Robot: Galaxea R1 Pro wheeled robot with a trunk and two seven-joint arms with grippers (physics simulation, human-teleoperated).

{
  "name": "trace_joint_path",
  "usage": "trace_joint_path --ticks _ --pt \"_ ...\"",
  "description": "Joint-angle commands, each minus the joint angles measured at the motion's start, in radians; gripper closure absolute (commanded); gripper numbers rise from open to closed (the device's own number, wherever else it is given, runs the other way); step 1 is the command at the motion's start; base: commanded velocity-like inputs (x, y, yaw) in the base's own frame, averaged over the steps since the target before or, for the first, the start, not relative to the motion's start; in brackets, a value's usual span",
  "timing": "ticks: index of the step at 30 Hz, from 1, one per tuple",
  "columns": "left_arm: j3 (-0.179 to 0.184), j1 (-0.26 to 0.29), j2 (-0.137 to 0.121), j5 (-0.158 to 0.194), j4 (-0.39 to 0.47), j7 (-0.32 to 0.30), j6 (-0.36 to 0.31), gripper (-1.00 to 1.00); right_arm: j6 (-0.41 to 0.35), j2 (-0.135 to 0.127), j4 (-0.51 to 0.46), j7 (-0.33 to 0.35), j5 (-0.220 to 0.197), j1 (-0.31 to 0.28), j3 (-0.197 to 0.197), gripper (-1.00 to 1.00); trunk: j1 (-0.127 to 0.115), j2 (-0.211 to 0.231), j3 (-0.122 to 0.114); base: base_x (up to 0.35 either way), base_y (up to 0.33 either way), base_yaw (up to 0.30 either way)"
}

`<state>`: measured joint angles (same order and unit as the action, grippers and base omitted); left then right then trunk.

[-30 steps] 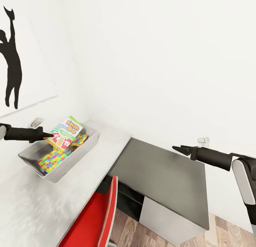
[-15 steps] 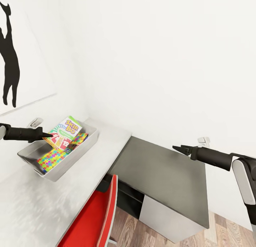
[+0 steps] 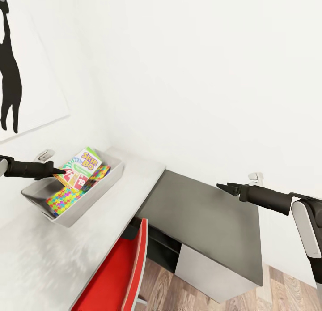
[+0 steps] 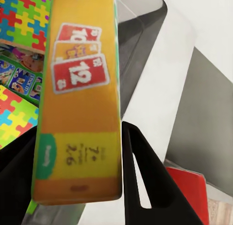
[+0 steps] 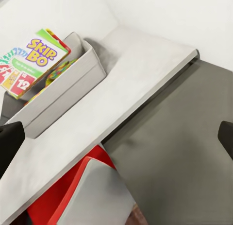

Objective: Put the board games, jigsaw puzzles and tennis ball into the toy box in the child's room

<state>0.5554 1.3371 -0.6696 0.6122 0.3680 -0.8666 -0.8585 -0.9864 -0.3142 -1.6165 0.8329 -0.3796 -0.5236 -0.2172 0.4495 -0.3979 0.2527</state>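
Observation:
The light grey toy box (image 3: 99, 192) stands on the white table (image 3: 134, 176) against the wall. Two jigsaw puzzles (image 3: 63, 199) (image 3: 101, 172) lie inside it. A "SKIP BO" board game (image 3: 84, 164) is tilted over the toy box, and my left gripper (image 3: 59, 171) is shut on its orange edge (image 4: 80, 113). In the left wrist view, a blue printed box (image 4: 20, 81) lies between the puzzle sheets (image 4: 22, 13). My right gripper (image 3: 222, 185) hangs open above the lower, dark grey-topped cabinet beside the table. The right wrist view looks across the table to the toy box (image 5: 73, 84).
A red chair (image 3: 120, 275) is tucked under the table's front edge. White walls close off the back and left, with a black athlete silhouette (image 3: 9, 78) on the left one. Wood-plank floor (image 3: 286, 288) shows at the lower right.
The whole view has shifted a little, so the camera moved. Both arms and the SKIP BO box have moved down slightly relative to the toy box.

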Motion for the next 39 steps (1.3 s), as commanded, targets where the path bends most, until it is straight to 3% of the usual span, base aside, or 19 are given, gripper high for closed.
trace_joint_path --ticks 1,18,20,23,27,39 --pt "0.004 0.002 -0.001 0.004 0.0 -0.003 -0.003 1.0 -0.004 0.0 0.0 0.005 0.002 -0.001 -0.001 -1.0 0.001 -0.002 0.004 0.0 0.0 0.0" --pt "0.005 0.001 -0.001 0.001 0.0 -0.002 -0.001 1.0 -0.006 -0.004 0.0 0.006 0.002 -0.001 -0.001 -1.0 0.001 -0.002 0.031 0.0 0.0 0.0" --pt "0.005 0.0 -0.002 -0.009 0.0 0.002 -0.001 1.0 -0.006 -0.004 -0.001 0.006 0.002 -0.001 -0.001 -1.0 0.001 -0.002 0.034 0.0 0.0 0.0" --pt "0.0 0.0 -0.002 -0.064 0.0 0.006 -0.001 1.0 -0.006 -0.005 -0.001 0.006 0.002 -0.001 -0.001 -1.0 0.001 -0.002 0.039 0.0 0.0 0.0" --pt "-0.005 0.001 -0.002 -0.094 0.0 0.007 -0.001 1.0 -0.006 -0.005 -0.001 0.006 0.002 -0.001 -0.001 -1.0 0.001 -0.002 0.045 0.0 0.0 0.0" --pt "-0.008 0.003 -0.002 -0.103 0.0 0.008 0.001 1.0 -0.006 -0.006 -0.002 0.007 0.002 -0.001 -0.001 -1.0 0.001 -0.002 0.065 0.0 0.0 0.0"
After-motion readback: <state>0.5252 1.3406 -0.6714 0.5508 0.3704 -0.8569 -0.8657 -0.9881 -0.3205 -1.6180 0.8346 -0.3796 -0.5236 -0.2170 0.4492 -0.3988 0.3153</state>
